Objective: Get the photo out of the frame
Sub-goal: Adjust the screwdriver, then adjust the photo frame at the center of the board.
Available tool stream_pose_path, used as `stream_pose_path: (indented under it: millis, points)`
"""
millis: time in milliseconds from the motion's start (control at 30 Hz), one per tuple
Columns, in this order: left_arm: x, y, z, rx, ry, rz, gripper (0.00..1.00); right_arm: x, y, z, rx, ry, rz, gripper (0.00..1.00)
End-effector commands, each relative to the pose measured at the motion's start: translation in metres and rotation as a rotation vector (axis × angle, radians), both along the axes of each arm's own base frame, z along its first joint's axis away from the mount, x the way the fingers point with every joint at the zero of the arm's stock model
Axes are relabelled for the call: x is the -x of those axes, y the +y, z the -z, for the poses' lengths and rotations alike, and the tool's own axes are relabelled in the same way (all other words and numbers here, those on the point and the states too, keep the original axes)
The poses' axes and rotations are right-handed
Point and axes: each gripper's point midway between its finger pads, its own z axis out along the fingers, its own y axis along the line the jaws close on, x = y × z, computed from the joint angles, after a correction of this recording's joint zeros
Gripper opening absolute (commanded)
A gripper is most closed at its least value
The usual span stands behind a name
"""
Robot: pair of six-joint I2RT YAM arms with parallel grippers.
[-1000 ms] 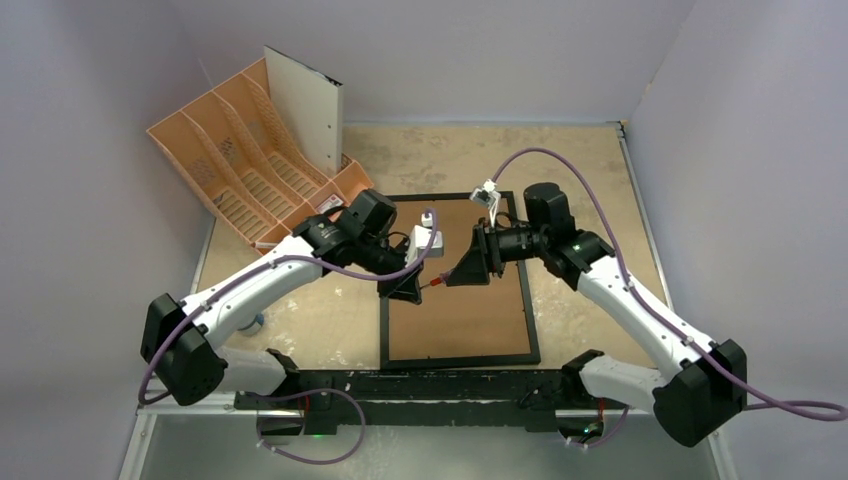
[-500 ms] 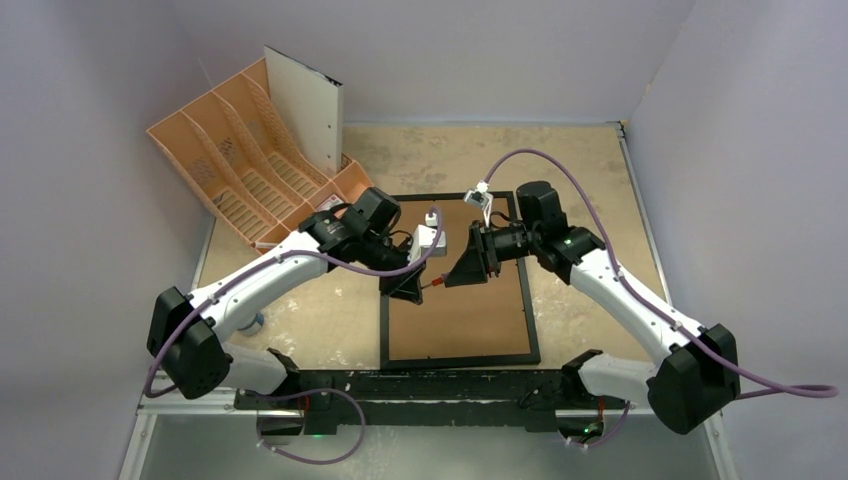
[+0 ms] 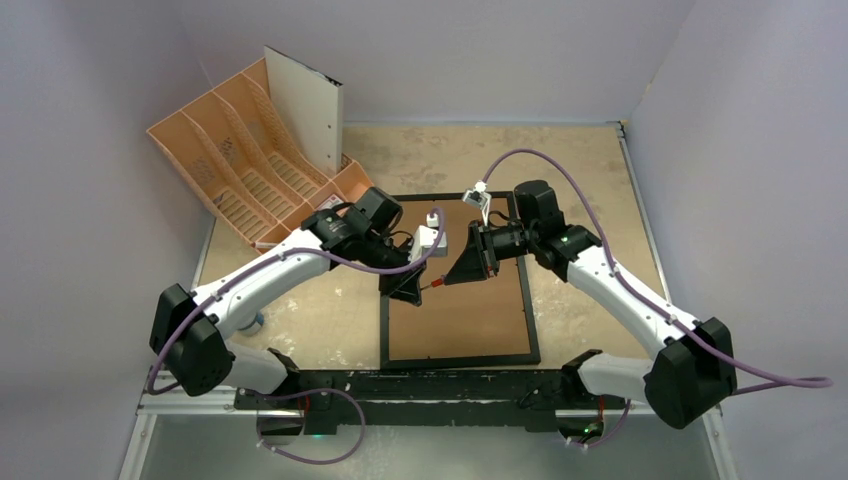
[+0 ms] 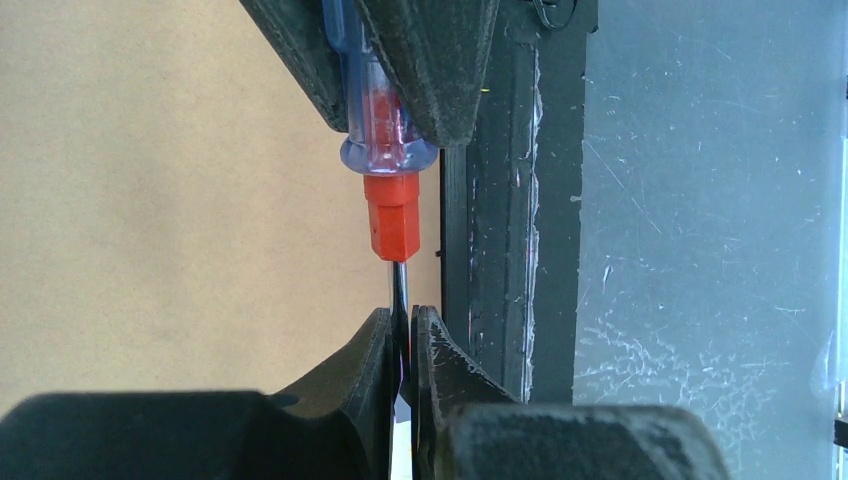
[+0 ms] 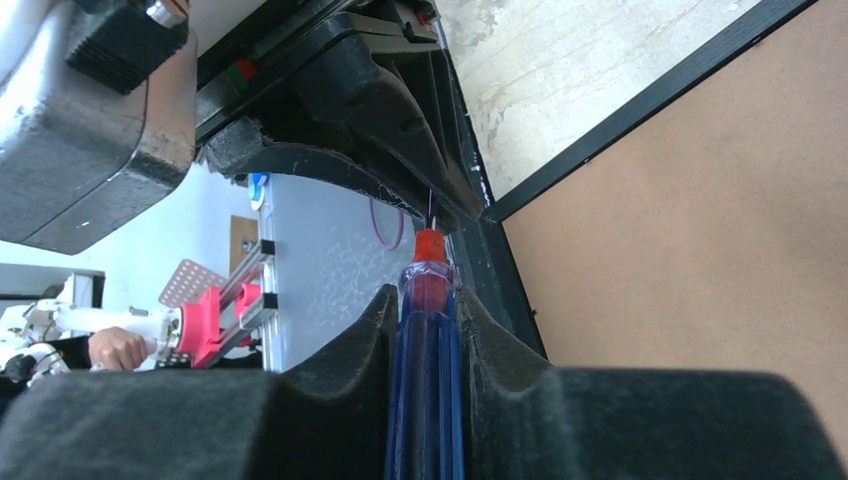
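- My left tool [image 4: 401,330] is clenched on the thin metal shaft of a screwdriver [image 4: 391,215] with a clear blue handle and a red collar. My right tool [image 5: 428,320] is clenched on that handle.
- The large thin black picture frame [image 3: 531,300] lies face down at the centre of the tabletop [image 3: 580,170], with its brown fibreboard backing [image 3: 470,320] seated in it.
- The photo is not visible; I judge it sits under that backing.
- Nothing is out yet: I have to free the backing, lift it and take out the photo.
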Motion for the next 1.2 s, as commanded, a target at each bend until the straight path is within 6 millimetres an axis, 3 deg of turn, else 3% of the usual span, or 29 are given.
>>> stream_pose_path:
  millis: [0,67,233,333,400,500,633,767,933,1167]
  points:
    - [-0.006,-0.01,-0.019,0.068,-0.055,0.039,0.0,0.003,0.001,-0.011,-0.046,-0.039,-0.036,0.08]
    - [-0.009,-0.01,-0.019,0.061,-0.064,0.023,0.02,0.004,0.0,-0.009,-0.043,-0.035,-0.03,0.0]
    - [-0.038,-0.01,-0.018,0.042,-0.131,-0.148,0.53,0.0,-0.005,0.005,0.017,-0.023,0.048,0.0]
    - [-0.069,0.002,-0.026,0.096,-0.185,-0.332,0.75,-0.014,-0.011,0.023,0.103,-0.023,0.175,0.0]
    - [-0.096,0.022,-0.03,0.138,-0.174,-0.497,0.85,-0.023,-0.018,0.034,0.156,-0.021,0.26,0.0]
    - [-0.129,0.058,-0.022,0.166,-0.127,-0.756,0.86,-0.039,-0.033,0.049,0.248,-0.022,0.408,0.0]
    - [-0.139,0.086,0.017,0.081,-0.036,-0.959,0.87,-0.059,-0.056,0.059,0.358,-0.042,0.582,0.0]
    - [-0.13,0.093,0.063,0.003,0.091,-1.044,0.88,-0.088,-0.102,0.063,0.508,-0.071,0.852,0.0]
    - [-0.114,0.095,0.101,-0.045,0.184,-1.062,0.88,-0.113,-0.168,0.056,0.665,-0.107,1.119,0.0]
    - [-0.094,0.092,0.119,-0.059,0.261,-1.025,0.88,-0.134,-0.205,0.06,0.745,-0.079,1.231,0.0]
